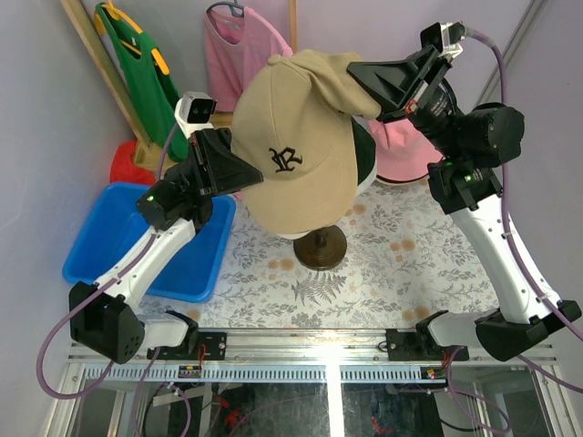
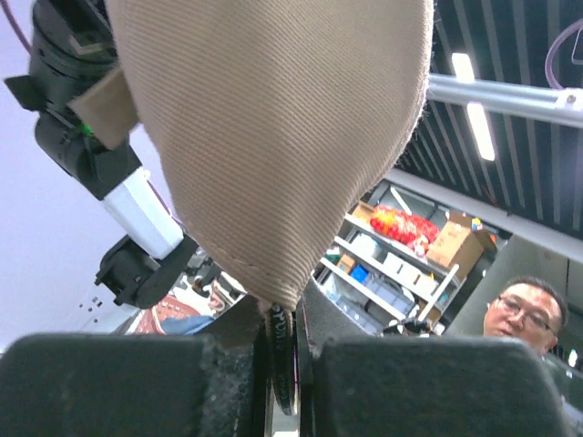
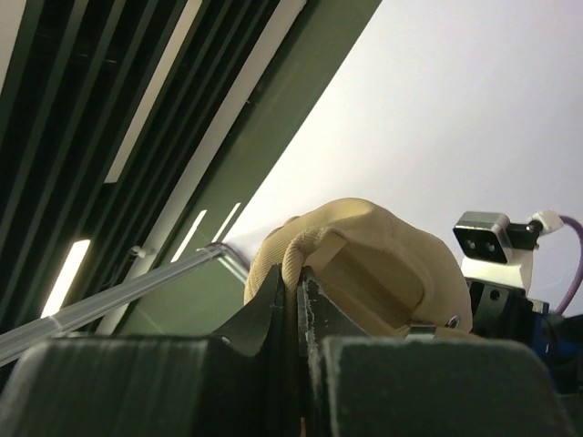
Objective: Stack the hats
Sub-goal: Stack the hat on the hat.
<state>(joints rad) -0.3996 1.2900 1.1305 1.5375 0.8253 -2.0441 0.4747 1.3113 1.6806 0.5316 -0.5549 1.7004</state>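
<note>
Blue plastic makes up the bin (image 1: pixel 96 250) at the far left of the worktop (image 1: pixel 410 264), with a green garment (image 1: pixel 137 64) hanging behind it; next comes the left gripper (image 1: pixel 235 173), pinched tight on the left edge of the tan cap (image 1: pixel 291 155), and its wrist view shows the jaws closed on a fold of that fabric; the cap, dark lettering on its front, sits raised at mid-worktop above a stand with a round dark base (image 1: pixel 319 246); the rim of a dark green cap (image 1: pixel 369 159) shows under its right side; the right gripper (image 1: pixel 364 91) is clamped narrowly on the tan cap's far right edge; a pink hat (image 1: pixel 401 155) lies on the worktop behind, just beside the right arm.
</note>
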